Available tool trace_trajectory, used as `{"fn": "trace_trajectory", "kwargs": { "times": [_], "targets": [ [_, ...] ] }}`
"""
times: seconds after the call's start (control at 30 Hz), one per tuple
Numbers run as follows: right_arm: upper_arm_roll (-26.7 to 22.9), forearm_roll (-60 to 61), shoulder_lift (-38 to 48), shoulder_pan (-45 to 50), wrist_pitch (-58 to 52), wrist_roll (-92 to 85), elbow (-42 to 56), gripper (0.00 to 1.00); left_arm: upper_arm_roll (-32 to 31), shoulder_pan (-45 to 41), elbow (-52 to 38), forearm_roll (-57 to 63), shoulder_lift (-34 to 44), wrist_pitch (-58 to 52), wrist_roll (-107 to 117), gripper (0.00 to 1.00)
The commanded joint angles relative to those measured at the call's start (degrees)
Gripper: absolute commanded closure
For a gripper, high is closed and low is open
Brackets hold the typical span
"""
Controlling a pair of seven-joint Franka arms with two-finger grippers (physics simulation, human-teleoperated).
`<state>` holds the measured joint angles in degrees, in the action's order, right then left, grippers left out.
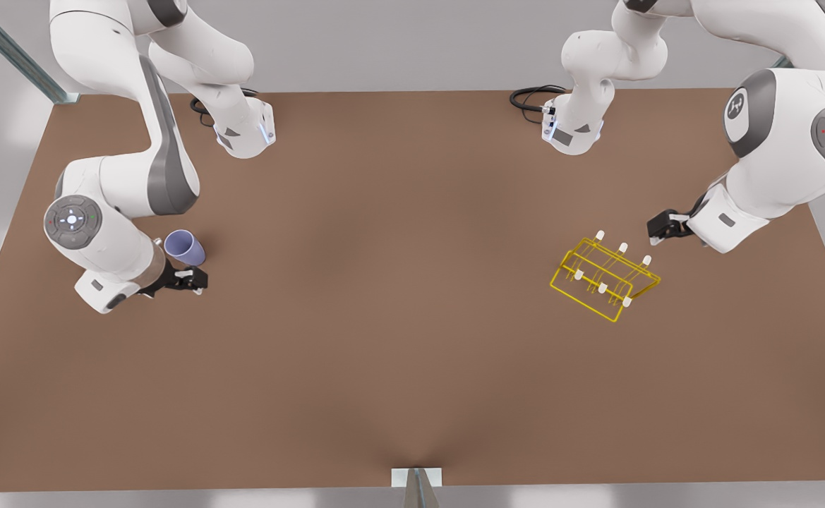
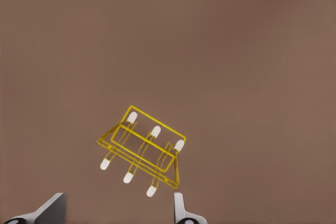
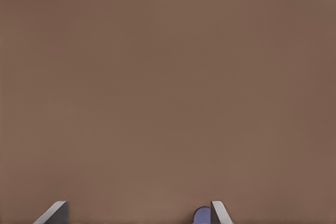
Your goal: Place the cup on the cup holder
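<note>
The lavender-blue cup (image 1: 185,247) stands on the brown table (image 1: 398,296) at the front view's left. My right gripper (image 1: 197,282) hovers low just in front of it, open and holding nothing. In the right wrist view the cup (image 3: 201,215) peeks in just inside one fingertip (image 3: 219,212) of the right gripper (image 3: 137,214). The yellow wire cup holder (image 1: 606,279) with white-tipped prongs sits at the front view's right. My left gripper (image 1: 655,233) hangs open just behind it, apart from it. The left wrist view looks down on the holder (image 2: 142,148) beyond the left gripper (image 2: 118,213).
Black cables (image 1: 528,99) lie by the arm bases at the table's back edge. A metal post (image 1: 417,487) stands at the middle of the front edge. Bare table stretches between cup and holder.
</note>
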<state>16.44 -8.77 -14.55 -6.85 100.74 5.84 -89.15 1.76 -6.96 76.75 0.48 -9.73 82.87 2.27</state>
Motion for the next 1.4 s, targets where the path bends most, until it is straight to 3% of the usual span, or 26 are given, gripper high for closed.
{"fn": "trace_trajectory", "kwargs": {
  "times": [0.0, 0.13, 0.2, 0.3, 0.47, 0.57, 0.73, 0.9, 1.03, 1.07, 1.17, 1.23, 1.27, 1.3, 1.37],
  "targets": [
    [0.0, -0.64, 0.05, 0.25, 0.25, 2.95, 0.2, 0.0, 0.0, 0.01, -0.11, 0.13, 0.07, 1.15, 0.11, 0.0],
    [0.26, 0.15, -1.36, -0.1, -2.21, 4.09, -1.46, 0.0, 0.0, -0.08, -0.02, 0.22, 0.15, 0.98, 0.11, 0.0],
    [0.53, 3.22, 1.79, -1.5, -1.52, 4.01, -9.01, 0.0, 0.0, -0.08, -0.02, 0.22, 0.07, 0.98, 0.11, 0.0],
    [0.61, 3.75, 16.22, -5.54, 18.61, 2.95, -33.97, 0.0, 0.0, -0.16, -0.02, 0.22, 0.07, 0.71, 0.11, 0.0],
    [0.61, 6.92, 16.13, -15.56, 29.33, -10.14, -44.09, 0.0, 0.0, -0.16, -0.02, 0.22, 0.07, 0.19, 0.11, 0.0],
    [0.61, 12.45, 16.31, -20.04, 30.48, -20.41, -48.39, 0.0, 0.0, -0.16, -0.02, 0.22, 0.07, 0.19, 0.11, 0.0],
    [0.53, 17.2, 15.78, -25.59, 35.31, -32.73, -52.18, 0.0, 0.0, -0.16, -0.02, 0.22, 0.07, 0.19, 0.11, 0.0],
    [0.61, 17.03, 16.04, -24.62, 38.04, -33.17, -54.9, 0.0, 0.0, -0.16, -0.02, 0.22, 0.07, 0.19, 0.11, 0.0],
    [4.04, 16.5, 16.13, -24.44, 38.04, -33.09, -54.37, 0.0, 0.0, -0.16, -0.02, 0.22, 0.07, -0.17, 0.11, 0.0],
    [6.5, 12.29, 14.9, -23.13, 36.2, -32.12, -49.11, 0.0, 0.0, -0.16, -0.02, 0.22, 0.07, -0.25, 0.11, 0.0],
    [6.5, 5.26, 4.8, -16.1, 18.54, -22.2, -30.05, 0.0, 0.0, -0.16, -0.02, 0.22, 0.07, -0.17, 0.11, 0.0],
    [6.5, 3.76, 4.7, -13.46, 15.99, -19.03, -28.18, 0.0, 0.0, -0.16, -0.02, 0.22, 0.07, -0.17, 0.11, 0.0],
    [-2.93, 3.76, 4.53, -2.43, 15.1, -16.39, -26.61, 0.0, 0.0, -0.16, -0.02, 0.22, 0.07, -0.25, 0.11, 0.0],
    [-5.98, 3.84, 3.39, 1.13, 15.36, -14.64, -25.46, 0.0, 0.0, -0.16, -0.02, 0.22, 0.07, -0.17, 0.11, 0.0],
    [-5.8, 3.76, 3.91, 0.7, 23.15, -12.26, -31.85, 0.0, 0.0, -0.16, -0.02, 0.22, 0.07, -0.25, 0.11, 0.0]
  ]
}}
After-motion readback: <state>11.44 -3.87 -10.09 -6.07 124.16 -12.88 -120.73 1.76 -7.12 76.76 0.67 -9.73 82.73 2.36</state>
